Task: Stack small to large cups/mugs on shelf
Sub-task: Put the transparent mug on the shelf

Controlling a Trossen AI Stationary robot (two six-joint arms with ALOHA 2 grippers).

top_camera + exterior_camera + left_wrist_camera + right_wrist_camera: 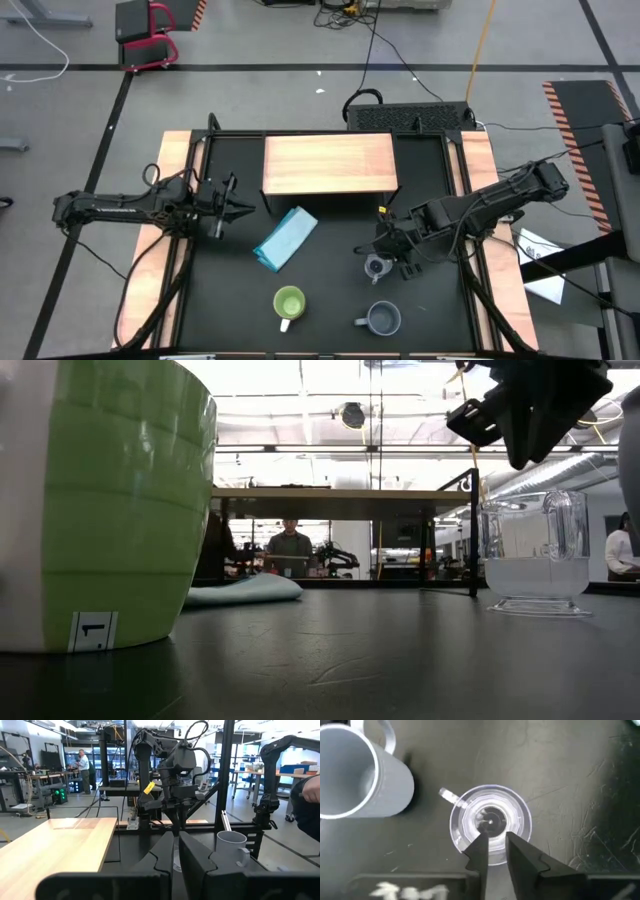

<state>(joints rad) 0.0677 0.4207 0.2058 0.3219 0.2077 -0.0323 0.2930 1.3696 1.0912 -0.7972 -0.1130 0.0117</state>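
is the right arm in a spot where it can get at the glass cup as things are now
Probably yes. The right gripper hangs directly above the upright glass cup, fingers slightly parted, with nothing between them. The grey mug stands apart to one side.

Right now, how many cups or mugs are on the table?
3. The clear glass cup stands right under the right gripper; the grey-blue mug sits nearer the front edge; the green mug is left of it. None is on the shelf; nothing seems hidden.
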